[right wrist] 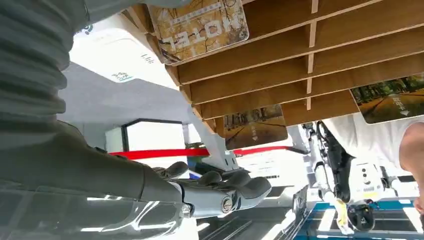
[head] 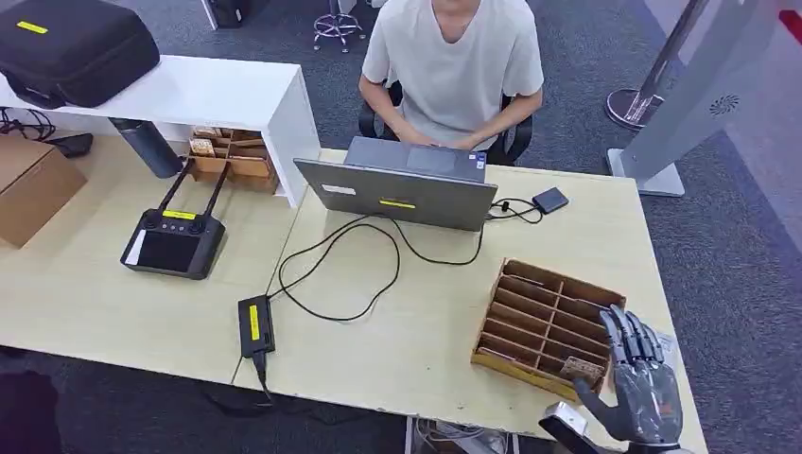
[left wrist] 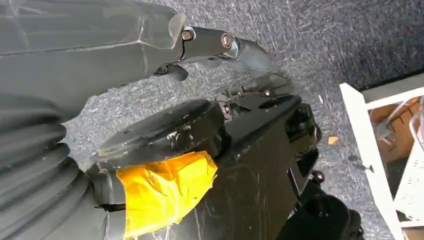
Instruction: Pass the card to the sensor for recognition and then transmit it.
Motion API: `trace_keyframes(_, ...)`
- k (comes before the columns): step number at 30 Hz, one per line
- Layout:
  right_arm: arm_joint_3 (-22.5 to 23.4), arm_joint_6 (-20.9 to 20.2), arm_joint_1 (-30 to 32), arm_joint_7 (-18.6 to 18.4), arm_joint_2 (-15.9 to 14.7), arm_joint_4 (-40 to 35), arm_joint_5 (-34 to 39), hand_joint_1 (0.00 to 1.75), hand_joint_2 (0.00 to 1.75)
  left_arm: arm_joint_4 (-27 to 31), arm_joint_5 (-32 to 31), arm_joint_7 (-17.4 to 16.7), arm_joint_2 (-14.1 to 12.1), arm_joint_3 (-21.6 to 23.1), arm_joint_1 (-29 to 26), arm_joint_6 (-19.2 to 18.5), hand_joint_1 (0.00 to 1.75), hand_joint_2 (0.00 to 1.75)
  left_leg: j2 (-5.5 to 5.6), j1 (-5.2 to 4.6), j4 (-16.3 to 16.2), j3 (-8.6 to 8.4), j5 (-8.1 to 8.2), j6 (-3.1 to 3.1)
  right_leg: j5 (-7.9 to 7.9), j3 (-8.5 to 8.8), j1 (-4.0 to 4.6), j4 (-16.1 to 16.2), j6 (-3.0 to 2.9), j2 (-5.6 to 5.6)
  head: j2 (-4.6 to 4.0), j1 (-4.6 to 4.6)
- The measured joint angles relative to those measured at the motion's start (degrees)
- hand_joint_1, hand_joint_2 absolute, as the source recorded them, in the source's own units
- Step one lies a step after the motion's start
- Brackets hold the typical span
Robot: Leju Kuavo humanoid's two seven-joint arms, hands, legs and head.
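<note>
On the pale desk, my right hand hovers with fingers spread and empty beside the wooden rack where the card sits unpicked (my left hand's fingers I cannot tell), so sensing and handover all remain.
</note>
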State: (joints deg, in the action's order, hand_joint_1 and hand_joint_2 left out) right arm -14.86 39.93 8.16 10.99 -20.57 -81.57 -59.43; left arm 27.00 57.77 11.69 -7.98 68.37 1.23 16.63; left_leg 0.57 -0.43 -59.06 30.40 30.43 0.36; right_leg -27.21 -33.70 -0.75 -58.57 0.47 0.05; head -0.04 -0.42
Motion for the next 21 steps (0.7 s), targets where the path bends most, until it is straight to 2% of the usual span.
trace_keyframes(6,0.0,0.0,0.0,0.0,0.0,0.1,0.0,0.0,1.75,-0.8,0.0,0.0,0.3,0.0,0.0,0.0,0.0,1.75,-0.01,0.0,0.0,-0.02,0.0,0.0,0.0,0.01,0.0,0.0,0.0,0.01,0.0,0.0)
trace_keyframes(7,0.0,0.0,0.0,0.0,0.0,0.1,0.0,0.79,1.75,-0.8,0.0,0.0,0.3,0.0,0.0,-0.1,0.0,1.75,-0.02,0.0,0.0,-0.02,0.0,0.0,0.0,0.01,0.0,0.0,0.0,0.01,0.0,0.0)
trace_keyframes(8,0.0,0.0,0.1,0.0,0.0,0.1,0.1,1.38,1.75,-1.0,0.0,0.0,0.4,0.0,0.1,-0.3,0.0,1.75,-0.02,0.0,0.0,-0.02,0.0,0.0,0.0,0.01,0.0,0.0,0.0,0.01,0.0,0.0)
trace_keyframes(11,0.1,0.0,0.5,0.0,0.0,0.2,0.1,1.34,1.75,-1.4,0.0,0.2,0.6,-0.1,0.1,-0.5,0.0,1.75,-0.01,-0.01,0.0,0.0,0.0,0.0,0.0,0.0,-0.01,0.0,0.0,0.01,0.0,-0.02)
trace_keyframes(13,0.2,0.0,0.7,0.0,0.0,0.2,0.2,1.26,1.75,-1.8,0.0,0.3,0.8,-0.1,0.1,-0.6,0.0,1.75,-0.02,-0.01,0.0,0.0,0.0,0.0,0.0,0.0,-0.01,0.0,0.0,0.01,0.0,0.0)
trace_keyframes(14,0.2,0.0,0.7,0.0,0.0,0.2,0.2,0.79,1.75,-1.9,0.0,0.3,0.9,-0.2,0.2,-0.7,0.0,1.75,-0.02,-0.01,0.0,-0.01,0.0,0.0,0.0,0.0,0.0,0.0,0.0,0.01,0.0,0.0)
trace_keyframes(16,0.2,0.0,0.9,0.0,0.0,0.2,0.2,0.56,1.75,-2.1,0.0,0.4,1.0,-0.3,0.2,-0.9,0.0,1.75,-0.01,-0.01,0.0,0.0,0.0,0.0,0.0,0.0,0.0,0.0,0.0,0.01,0.0,0.0)
trace_keyframes(21,0.3,0.1,1.0,0.2,0.0,0.2,0.5,0.51,1.75,-2.7,0.1,0.5,1.3,-0.7,0.2,-1.0,0.0,1.75,-0.02,0.0,0.0,-0.01,0.0,0.0,0.0,0.0,0.0,0.0,0.0,0.01,0.0,0.0)
